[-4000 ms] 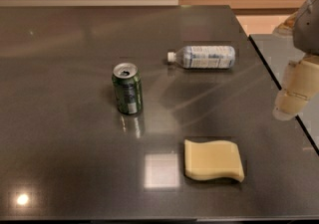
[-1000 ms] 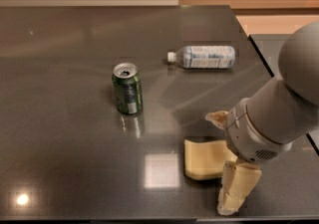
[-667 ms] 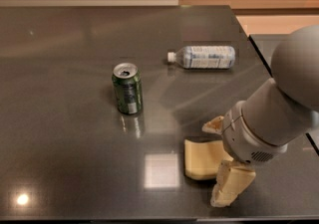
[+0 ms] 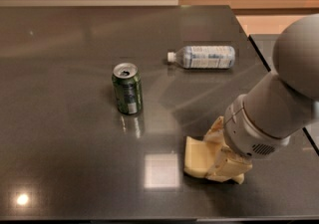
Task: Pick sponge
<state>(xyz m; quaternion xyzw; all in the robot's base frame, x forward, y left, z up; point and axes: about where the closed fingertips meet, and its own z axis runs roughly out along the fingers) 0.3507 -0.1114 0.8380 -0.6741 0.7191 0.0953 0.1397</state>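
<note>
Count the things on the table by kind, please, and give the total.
can, green, upright: 1
bottle, clear plastic, lying on its side: 1
sponge, pale yellow: 1
Total: 3 on the table
The gripper is down at the right part of the sponge.

end effector (image 4: 218, 154) over sponge (image 4: 195, 156), hiding its right half

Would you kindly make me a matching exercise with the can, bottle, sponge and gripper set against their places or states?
Things:
1. can
2. bottle
3. sponge
4. gripper

Descriptions:
A. lying on its side, farthest back
B. down at the sponge's right part
C. green, standing upright
D. pale yellow, flat on the table, near the front

Pairs: 1-C; 2-A; 3-D; 4-B
</note>
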